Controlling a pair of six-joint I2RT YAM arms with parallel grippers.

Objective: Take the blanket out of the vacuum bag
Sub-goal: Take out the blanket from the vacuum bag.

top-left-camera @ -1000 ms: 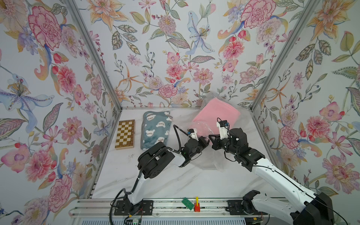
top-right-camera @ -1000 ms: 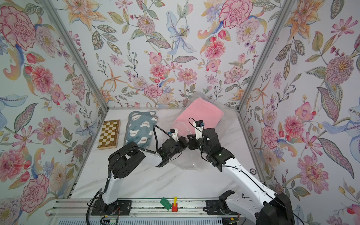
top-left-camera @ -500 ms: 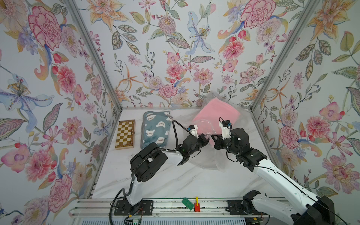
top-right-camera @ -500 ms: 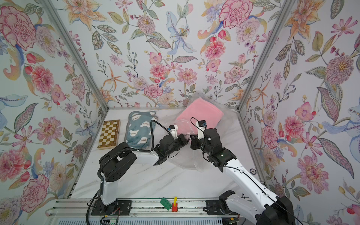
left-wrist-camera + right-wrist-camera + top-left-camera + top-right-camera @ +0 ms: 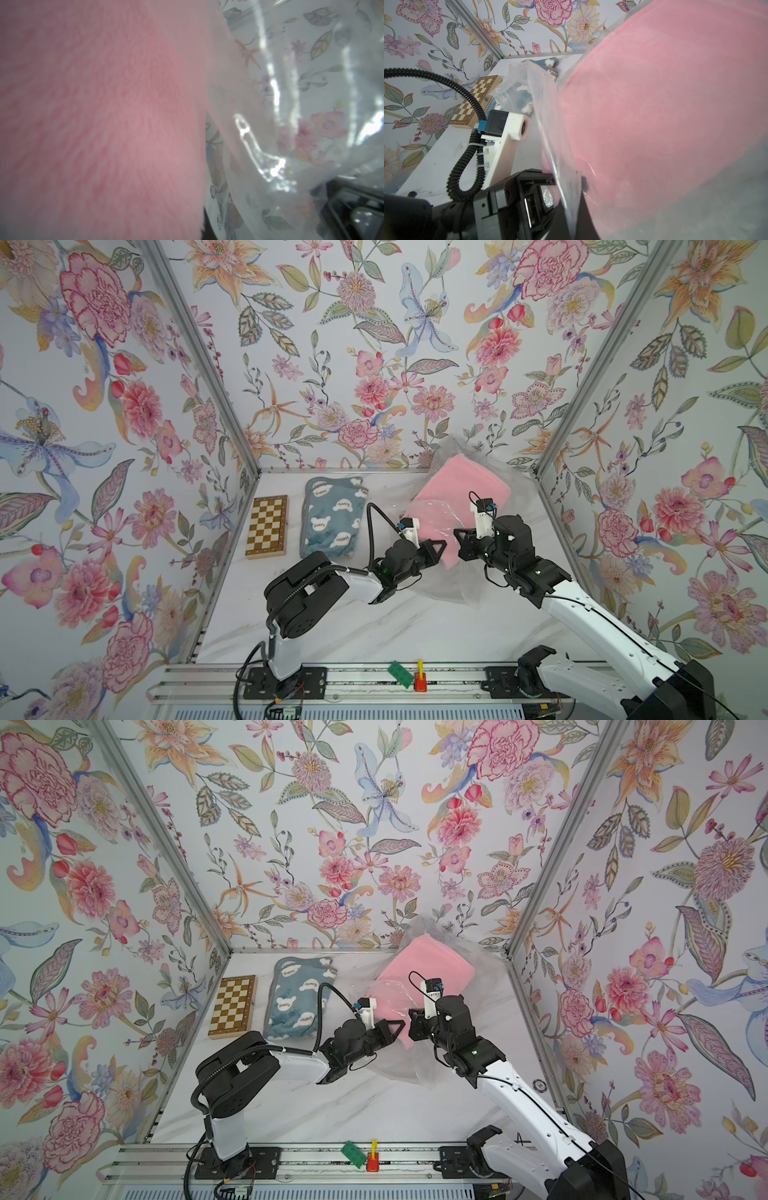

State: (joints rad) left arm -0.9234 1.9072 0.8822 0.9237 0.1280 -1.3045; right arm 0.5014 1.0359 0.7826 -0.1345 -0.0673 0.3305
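On the floral booth's marble table (image 5: 374, 626), the pink blanket (image 5: 461, 485) lies inside the clear vacuum bag (image 5: 453, 589), far right. The left gripper (image 5: 438, 548) and right gripper (image 5: 459, 536) sit closed at its mouth; what they pinch is unclear. The fleece looks soft and light and the film slippery, so a fleece corner likely grips best.

A white surface (image 5: 374, 626) with faint grey marbling is seen in both top views, enclosed by flowered walls on three sides. Three things are laid on its far half. A folded wooden chessboard (image 5: 267, 526) is set flat near the left wall. Just beside it, a folded blue blanket (image 5: 332, 516) printed with small white patches is laid flat, apart from the board. At the far right corner the vacuum bag (image 5: 451, 587) is spread, its clear, crinkled film resting on the marbling at its near edge.
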